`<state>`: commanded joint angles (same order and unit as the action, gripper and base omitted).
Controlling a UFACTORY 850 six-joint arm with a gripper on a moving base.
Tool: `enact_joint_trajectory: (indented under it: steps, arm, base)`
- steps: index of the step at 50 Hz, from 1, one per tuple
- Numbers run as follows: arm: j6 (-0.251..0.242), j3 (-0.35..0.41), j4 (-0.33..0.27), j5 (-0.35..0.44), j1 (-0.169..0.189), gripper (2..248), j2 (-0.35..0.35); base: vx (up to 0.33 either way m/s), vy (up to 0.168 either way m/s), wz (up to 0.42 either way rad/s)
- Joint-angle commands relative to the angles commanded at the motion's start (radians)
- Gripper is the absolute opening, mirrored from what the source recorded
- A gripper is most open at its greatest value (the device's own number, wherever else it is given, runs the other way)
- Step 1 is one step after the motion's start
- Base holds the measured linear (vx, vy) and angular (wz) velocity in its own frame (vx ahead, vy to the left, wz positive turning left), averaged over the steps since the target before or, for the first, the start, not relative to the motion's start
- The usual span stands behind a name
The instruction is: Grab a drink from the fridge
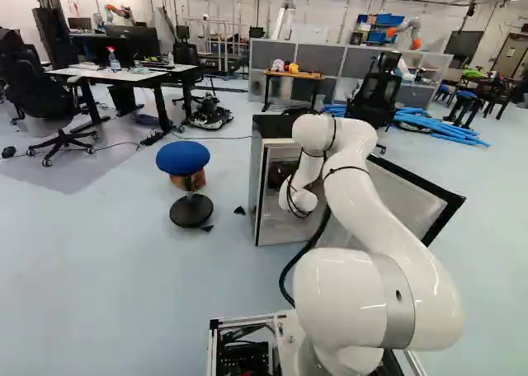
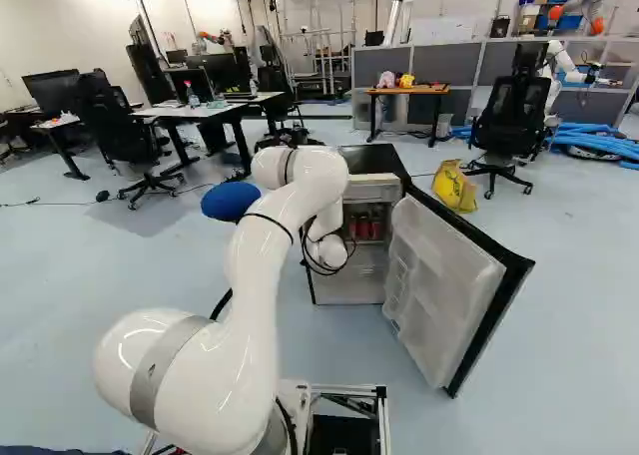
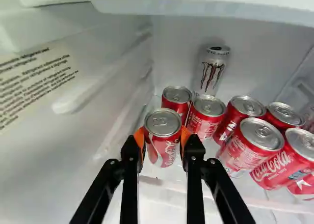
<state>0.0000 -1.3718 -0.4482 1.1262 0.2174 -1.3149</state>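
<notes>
In the left base view my gripper shows only as a dark shape inside the small fridge, its fingertips hidden. The wrist view has the gripper shut on a red and silver soda can, an orange pad against each side. This can stands upright near the shelf's front edge. Just beyond it is another red can, with a third red can beside that. A taller silver can stands against the back wall. In the right base view the fridge door hangs wide open.
Several more red cans crowd the shelf on the fridge-door side of the held can. The fridge's side wall is close on the other side, and a ledge runs above. A blue stool stands left of the fridge; a yellow bag lies behind the door.
</notes>
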Motion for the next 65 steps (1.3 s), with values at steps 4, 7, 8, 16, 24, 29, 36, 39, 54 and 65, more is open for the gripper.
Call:
enact_joint_trajectory:
  steps: [4, 7, 8, 16, 24, 29, 36, 39, 54, 65]
  arm:
    - [0.000, 0.030, 0.000, 0.000, 0.006, 93, 0.019]
    - [0.000, 0.054, 0.000, 0.000, 0.010, 93, 0.036]
    - [0.000, 0.063, 0.000, 0.000, 0.012, 93, 0.042]
    - [0.000, 0.129, 0.000, 0.000, 0.026, 93, 0.092]
    - [0.000, 0.194, 0.000, 0.000, 0.040, 93, 0.142]
    - [0.000, 0.234, 0.000, 0.000, 0.049, 93, 0.173]
    - [0.000, 0.287, 0.000, 0.000, 0.063, 93, 0.216]
    - [0.000, 0.310, 0.000, 0.000, 0.069, 93, 0.234]
    - [0.000, 0.418, 0.000, 0.000, 0.100, 93, 0.323]
    - [0.000, 0.496, 0.000, 0.000, 0.122, 93, 0.390]
  base:
    - [0.000, 0.000, 0.000]
    - [0.000, 0.000, 0.000]
    - [0.000, 0.000, 0.000]
    - [0.000, 0.000, 0.000]
    - [0.000, 0.000, 0.000]
    - [0.000, 0.000, 0.000]
    - [0.000, 0.000, 0.000]
    - [0.000, 0.000, 0.000]
    - [0.000, 0.000, 0.000]
    - [0.000, 0.000, 0.000]
